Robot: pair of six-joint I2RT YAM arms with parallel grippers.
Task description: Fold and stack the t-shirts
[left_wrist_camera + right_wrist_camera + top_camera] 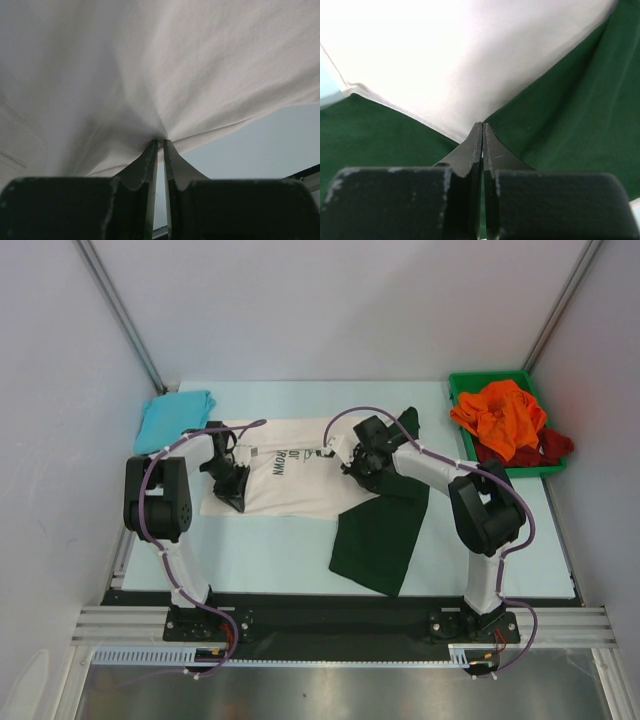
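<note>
The cream t-shirt [290, 480] with dark green sleeves [380, 535] lies partly folded mid-table, its print facing up. My left gripper [232, 498] is shut on the cream cloth [150, 75] at the shirt's front edge. My right gripper [352, 462] is shut on the shirt where cream body meets the green sleeve [560, 110]. A teal t-shirt [175, 418] lies folded at the back left. Orange [500, 412] and dark red [540, 448] t-shirts lie crumpled in the bin.
A green plastic bin [462, 385] stands at the back right corner. Grey walls close in the pale blue table [270, 550] on three sides. The black base rail runs along the near edge.
</note>
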